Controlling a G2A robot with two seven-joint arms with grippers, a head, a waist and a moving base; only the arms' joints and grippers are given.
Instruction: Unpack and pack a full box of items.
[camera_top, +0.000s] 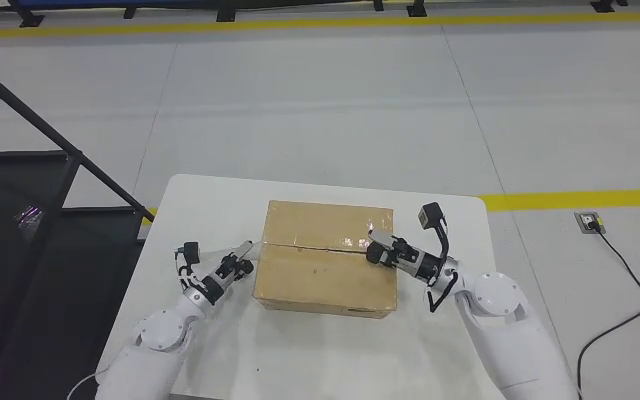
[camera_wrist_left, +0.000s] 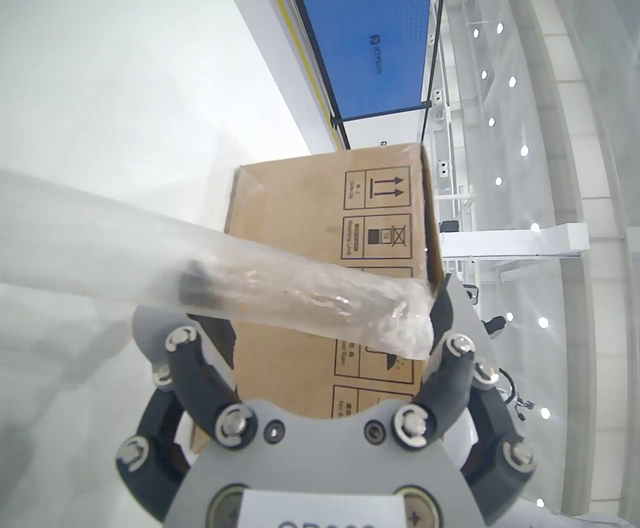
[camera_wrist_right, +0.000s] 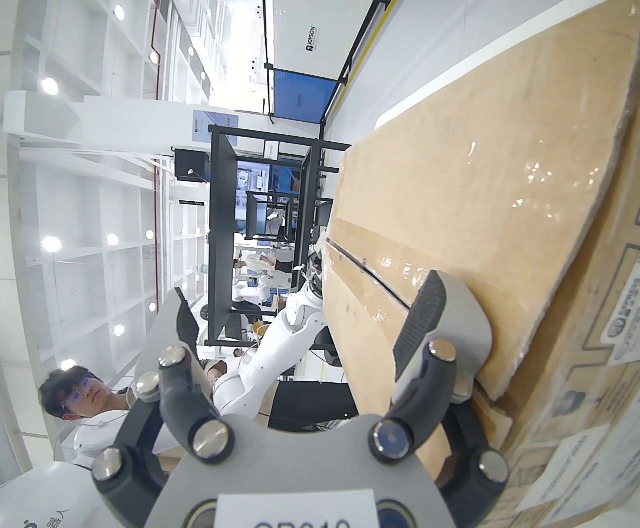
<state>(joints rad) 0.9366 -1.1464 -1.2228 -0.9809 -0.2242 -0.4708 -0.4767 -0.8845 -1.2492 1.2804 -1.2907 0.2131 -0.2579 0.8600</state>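
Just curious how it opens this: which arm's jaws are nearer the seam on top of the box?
The right arm: its jaws are over the box top at the end of the seam. On the left arm, the jaws are beside the box's side wall, off the top.

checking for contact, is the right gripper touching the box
Cannot tell: right wrist view has one of the fingers overlapping the box top, neither gap nor contact plain.

One box (camera_top: 327, 258), one clear strip (camera_wrist_left: 300, 295), two pincers, one bench (camera_top: 210, 200).
The single cardboard box has two top flaps meeting at one seam. The one strip lies near the box's printed side. One pincer stands at each side of the box: the left pincer (camera_top: 238, 264) at the printed side, the right pincer (camera_top: 376, 246) opposite.
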